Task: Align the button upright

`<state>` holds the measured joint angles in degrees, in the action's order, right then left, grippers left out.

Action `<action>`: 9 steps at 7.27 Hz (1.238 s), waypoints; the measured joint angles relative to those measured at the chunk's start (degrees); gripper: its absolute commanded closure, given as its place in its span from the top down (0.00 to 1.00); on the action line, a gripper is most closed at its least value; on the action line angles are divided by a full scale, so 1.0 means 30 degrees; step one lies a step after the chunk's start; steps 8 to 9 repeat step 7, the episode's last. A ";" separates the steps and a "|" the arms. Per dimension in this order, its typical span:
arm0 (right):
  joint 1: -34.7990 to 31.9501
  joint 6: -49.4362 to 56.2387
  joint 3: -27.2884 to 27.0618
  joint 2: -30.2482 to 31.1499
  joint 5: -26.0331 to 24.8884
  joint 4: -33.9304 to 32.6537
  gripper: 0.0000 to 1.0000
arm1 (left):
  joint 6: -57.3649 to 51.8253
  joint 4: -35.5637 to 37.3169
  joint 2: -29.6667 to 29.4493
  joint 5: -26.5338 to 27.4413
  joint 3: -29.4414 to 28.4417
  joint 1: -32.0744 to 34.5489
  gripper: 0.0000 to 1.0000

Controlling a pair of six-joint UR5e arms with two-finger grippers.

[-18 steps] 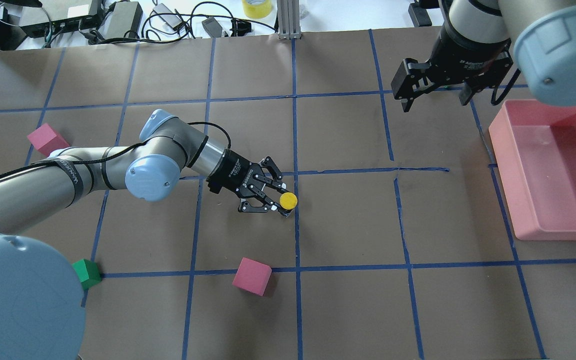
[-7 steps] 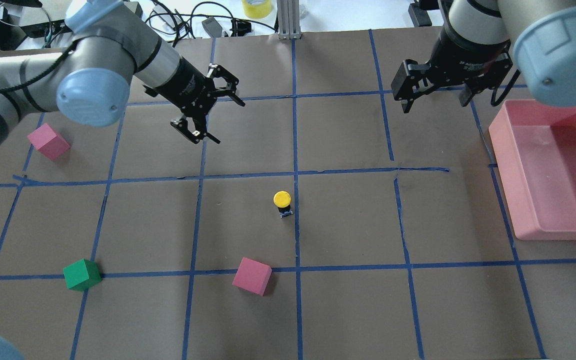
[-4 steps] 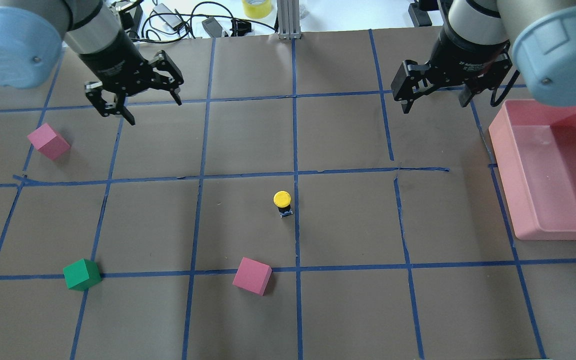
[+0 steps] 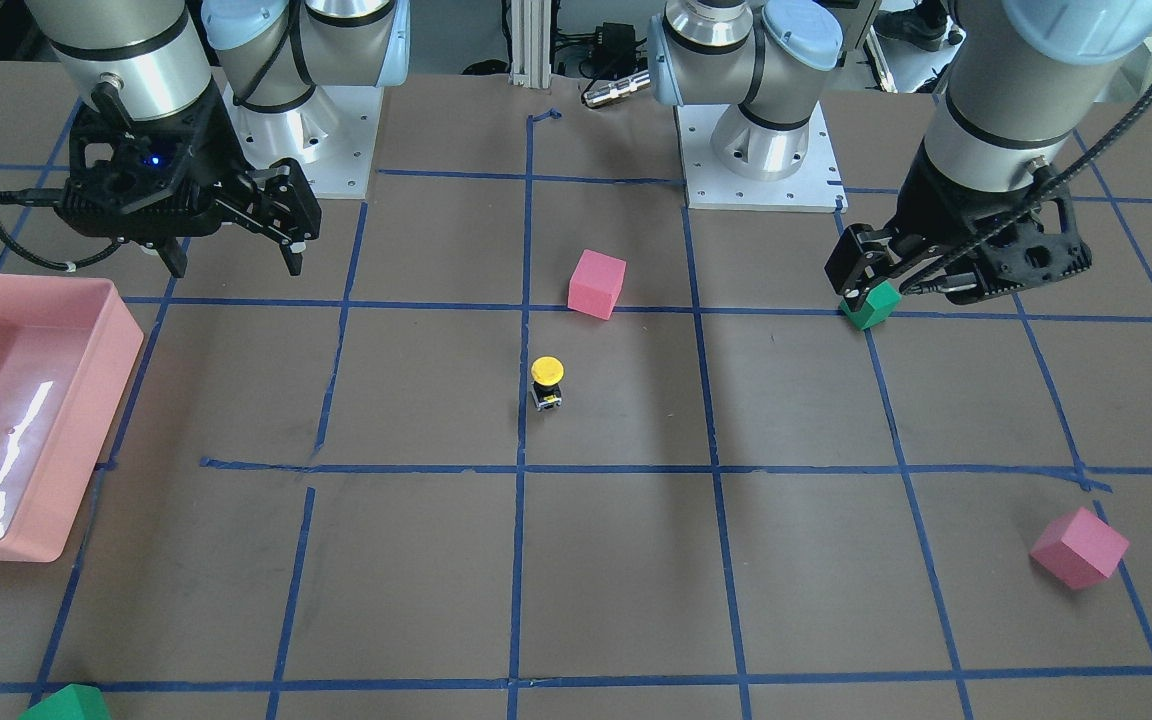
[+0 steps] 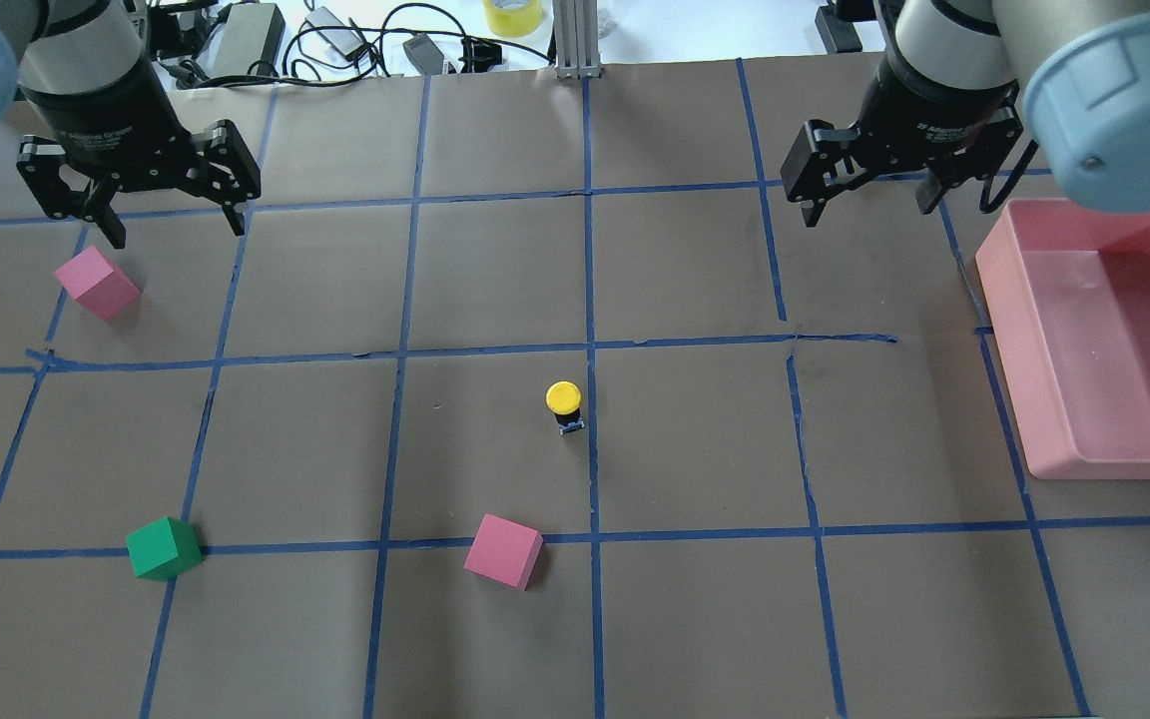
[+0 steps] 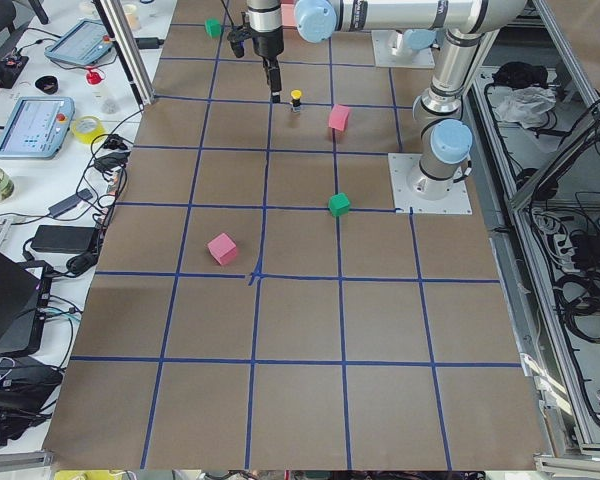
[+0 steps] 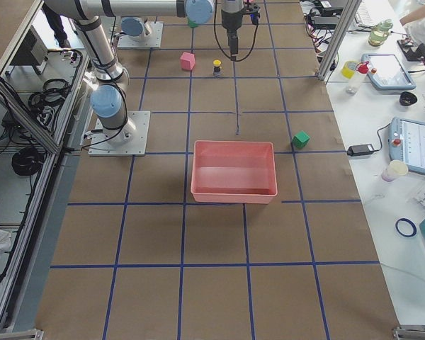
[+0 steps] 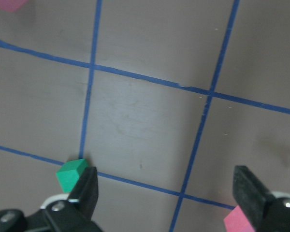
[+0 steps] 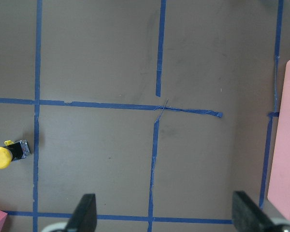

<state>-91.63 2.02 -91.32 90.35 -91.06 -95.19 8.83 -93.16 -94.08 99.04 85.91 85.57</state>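
The button (image 5: 563, 399) has a round yellow cap on a black body and silvery base. It stands upright and alone near the table's middle, beside a blue tape line. It also shows in the front view (image 4: 547, 372) and at the left edge of the right wrist view (image 9: 1, 157). My left gripper (image 5: 176, 230) is open and empty, raised over the far left of the table, well away from the button. My right gripper (image 5: 871, 205) is open and empty, raised at the far right. Both wrist views show wide-open fingers (image 8: 84, 188) (image 9: 246, 210) with nothing between them.
A pink cube (image 5: 96, 283) lies just below the left gripper. A green cube (image 5: 164, 547) and a second pink cube (image 5: 503, 551) lie at the near side. A pink tray (image 5: 1024, 399) stands at the right edge. Another green cube (image 4: 66, 705) lies far out.
The left gripper has let go of the button, risen and swung back to the far left. The button stays standing upright where it was. The right arm has not moved.
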 measured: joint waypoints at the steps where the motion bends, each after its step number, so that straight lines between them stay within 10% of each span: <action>1: -0.0002 0.0000 0.0000 0.0001 0.0000 0.0000 1.00 | 0.0162 0.0152 0.0023 -0.0712 0.0088 0.0049 1.00; 9: -0.0013 0.0001 0.0000 0.0009 0.0001 0.0013 1.00 | -0.3678 0.0215 0.1126 -0.3188 0.0413 0.0158 1.00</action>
